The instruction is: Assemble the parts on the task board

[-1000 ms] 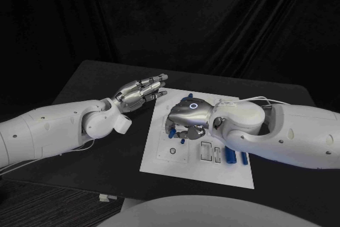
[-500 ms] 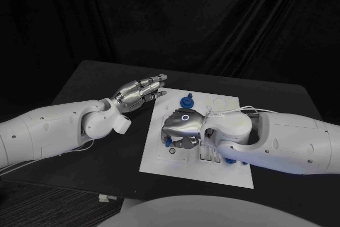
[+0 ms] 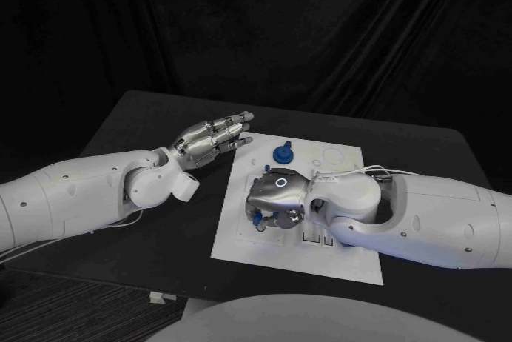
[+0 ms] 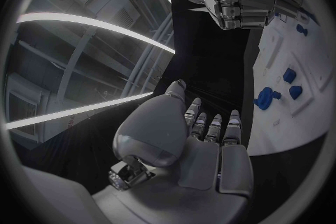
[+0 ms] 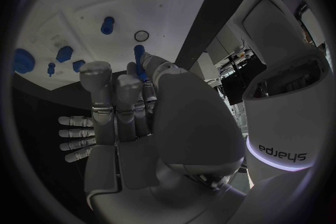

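Right hand (image 3: pixel 275 196) pinches a blue part (image 5: pixel 139 61) over the task board (image 3: pixel 350 257); left hand (image 3: pixel 211 140) spread beside it.

A black matte rectangular table (image 3: pixel 139 127) fills the middle of the frame; a flat white rectangular task board (image 3: pixel 243 242) (slightly skewed) lies at its centre.

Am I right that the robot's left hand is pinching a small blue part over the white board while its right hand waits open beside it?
Hands swapped. In the right wrist view the right hand pinches the blue part over the task board; the head view shows the left hand open beside it.
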